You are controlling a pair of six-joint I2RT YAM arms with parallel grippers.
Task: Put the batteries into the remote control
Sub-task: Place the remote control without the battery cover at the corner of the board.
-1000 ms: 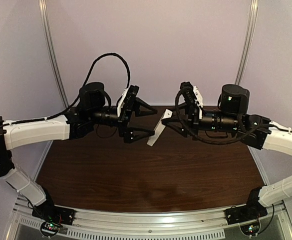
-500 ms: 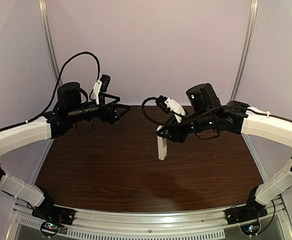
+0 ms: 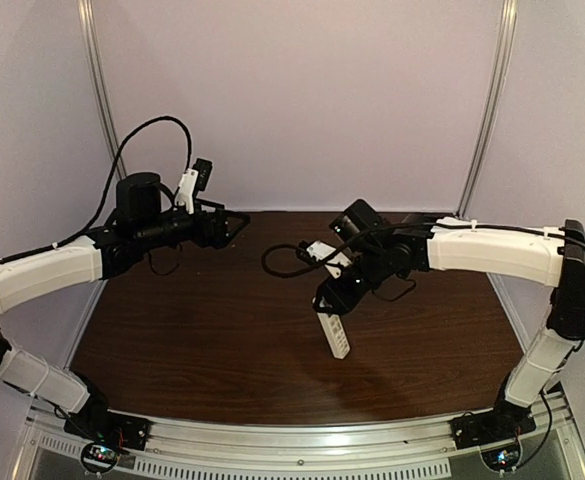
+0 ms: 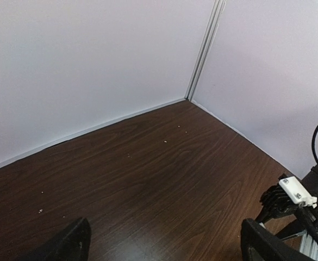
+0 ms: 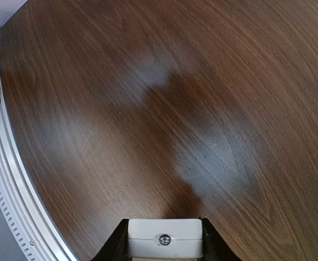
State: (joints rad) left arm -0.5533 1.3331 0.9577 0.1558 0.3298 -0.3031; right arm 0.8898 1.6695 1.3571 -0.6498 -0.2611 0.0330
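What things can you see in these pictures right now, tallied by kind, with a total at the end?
Robot arms: 2, the left arm and the right arm
Remote control: 1, gripped by the right fingers
Table: 1
Total: 4

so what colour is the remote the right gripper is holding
White. The remote control shows best in the top external view, held in the right gripper.
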